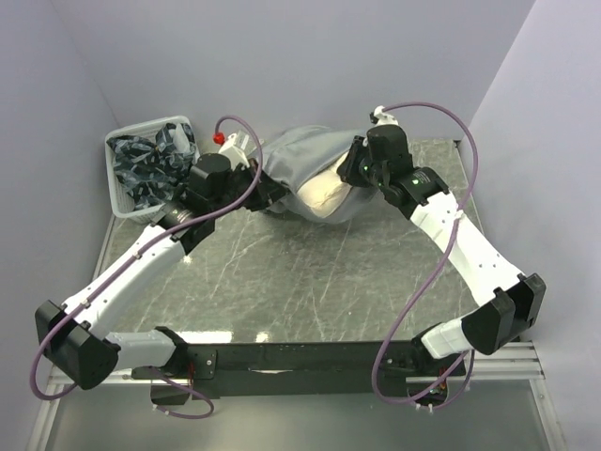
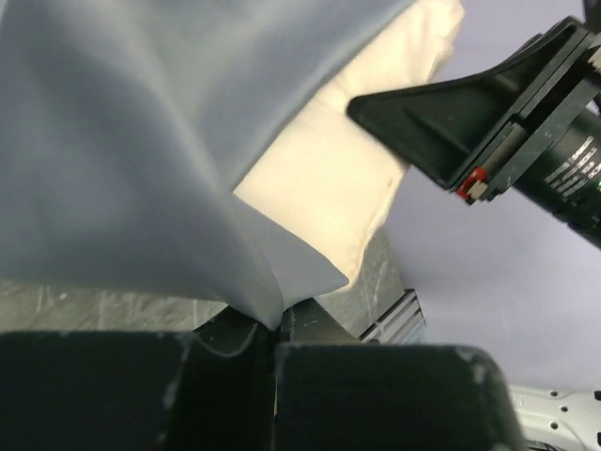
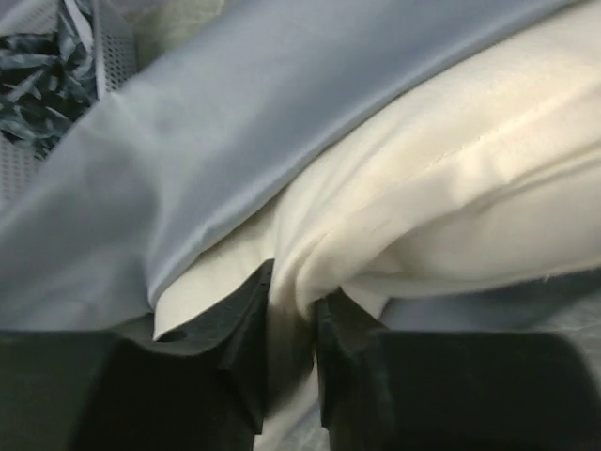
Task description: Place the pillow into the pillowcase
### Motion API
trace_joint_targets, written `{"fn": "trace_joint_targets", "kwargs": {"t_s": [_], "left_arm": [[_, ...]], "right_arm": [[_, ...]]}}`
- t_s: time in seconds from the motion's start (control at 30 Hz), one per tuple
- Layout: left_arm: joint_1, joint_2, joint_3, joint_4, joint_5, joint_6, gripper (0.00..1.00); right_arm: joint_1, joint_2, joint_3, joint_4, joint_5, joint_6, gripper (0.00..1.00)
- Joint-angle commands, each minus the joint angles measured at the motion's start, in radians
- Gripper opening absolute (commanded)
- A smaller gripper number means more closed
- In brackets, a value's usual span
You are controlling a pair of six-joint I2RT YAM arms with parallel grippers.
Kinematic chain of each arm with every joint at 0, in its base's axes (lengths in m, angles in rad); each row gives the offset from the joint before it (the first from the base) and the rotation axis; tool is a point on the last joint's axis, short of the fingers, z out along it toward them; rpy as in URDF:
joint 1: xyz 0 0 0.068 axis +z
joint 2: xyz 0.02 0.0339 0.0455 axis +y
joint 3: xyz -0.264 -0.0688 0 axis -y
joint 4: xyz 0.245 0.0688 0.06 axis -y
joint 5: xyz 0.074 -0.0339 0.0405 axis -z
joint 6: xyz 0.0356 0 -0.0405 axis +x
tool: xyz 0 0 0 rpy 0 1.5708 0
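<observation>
Near the upper centre of the top view, the pillow (image 1: 319, 197) is seen on the worktop (image 1: 310, 272), partly sheathed by the pillowcase (image 1: 300, 155). A fold of its grey cloth is pinched by the left pincer (image 2: 277, 324). Cream pillow fabric is clamped in the right pincer (image 3: 293, 310).

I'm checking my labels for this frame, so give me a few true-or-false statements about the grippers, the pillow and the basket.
1. The right gripper pinches cream fabric of the pillow. True.
2. The left gripper is open, clear of the pillowcase. False: it is shut on a grey fold of it.
3. The pillow is wholly inside the pillowcase. False: cream cloth shows outside the grey.
4. The white basket holds dark patterned cloths. True.
</observation>
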Motion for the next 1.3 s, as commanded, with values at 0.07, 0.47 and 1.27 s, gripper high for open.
{"fn": "trace_joint_targets", "kwargs": {"t_s": [0.07,0.47,1.27], "left_arm": [[0.056,-0.073,-0.02,0.065,0.048,-0.053,0.01],[0.094,-0.058,0.0,0.104,0.02,-0.136,0.01],[0.096,-0.108,-0.023,0.018,0.006,-0.088,0.01]], "right_arm": [[0.005,-0.083,0.03,0.06,0.045,-0.046,0.48],[-0.14,-0.396,-0.381,0.129,0.135,0.046,0.8],[-0.145,-0.393,-1.059,0.807,-0.059,0.173,0.69]]}}
